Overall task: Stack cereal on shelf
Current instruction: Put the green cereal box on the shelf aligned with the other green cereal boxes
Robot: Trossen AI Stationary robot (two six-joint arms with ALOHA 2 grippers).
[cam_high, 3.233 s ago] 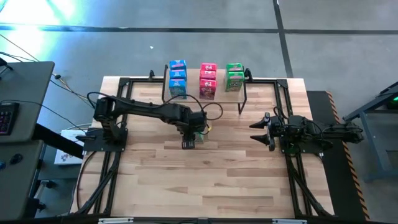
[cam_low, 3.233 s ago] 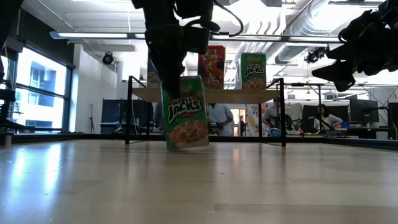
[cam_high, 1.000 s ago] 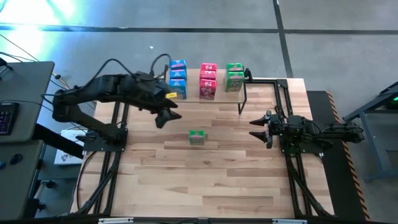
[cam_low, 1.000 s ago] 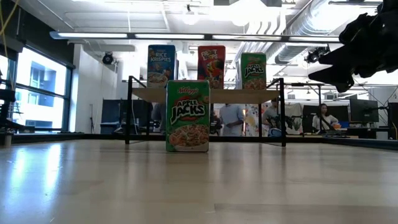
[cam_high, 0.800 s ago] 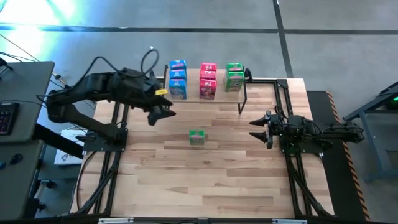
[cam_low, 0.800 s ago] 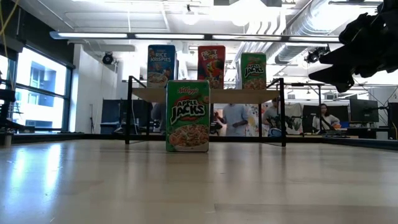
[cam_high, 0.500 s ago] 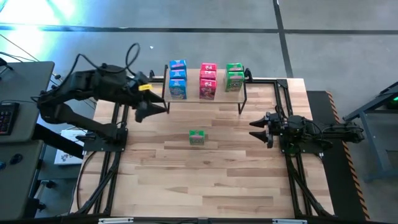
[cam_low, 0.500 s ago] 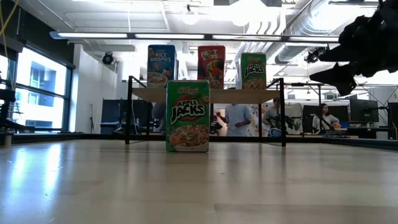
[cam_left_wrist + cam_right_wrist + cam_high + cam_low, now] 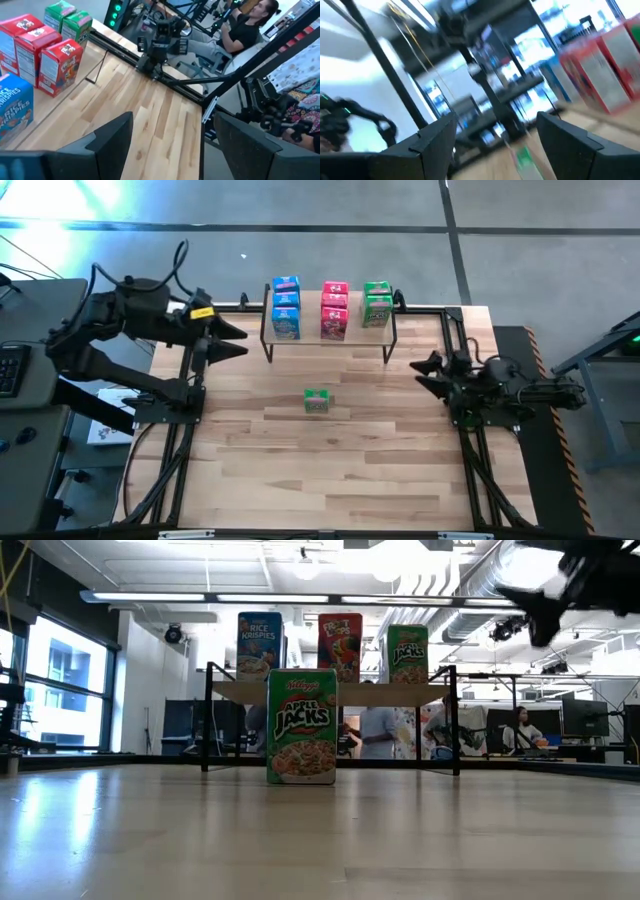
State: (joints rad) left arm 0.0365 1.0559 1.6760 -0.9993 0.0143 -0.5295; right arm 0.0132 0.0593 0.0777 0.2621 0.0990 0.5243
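The shelf [image 9: 356,333] stands at the table's far edge and carries upright cereal boxes: blue [image 9: 285,308], pink-red [image 9: 334,310] and green [image 9: 377,303]. One more green box [image 9: 317,401] stands on its bottom on the table in front of the shelf, its front [image 9: 301,726] toward the near edge. My left gripper [image 9: 236,340] hangs open, high above the table's left side, left of the shelf, with nothing between its fingers [image 9: 107,145]. My right gripper [image 9: 424,369] is open by the right edge, tipped upward [image 9: 530,602].
Black frame rails [image 9: 190,410] run along both table sides. Bare planks [image 9: 330,470] lie between the lone green box and the near edge. People [image 9: 440,730] show in the room behind the shelf, and a person [image 9: 245,27] sits beyond the right arm.
My left gripper has drawn back toward the table's left edge and risen, still open and holding nothing. My right gripper has tipped its fingers upward and rolled, staying open. The lone green box has kept standing where it was.
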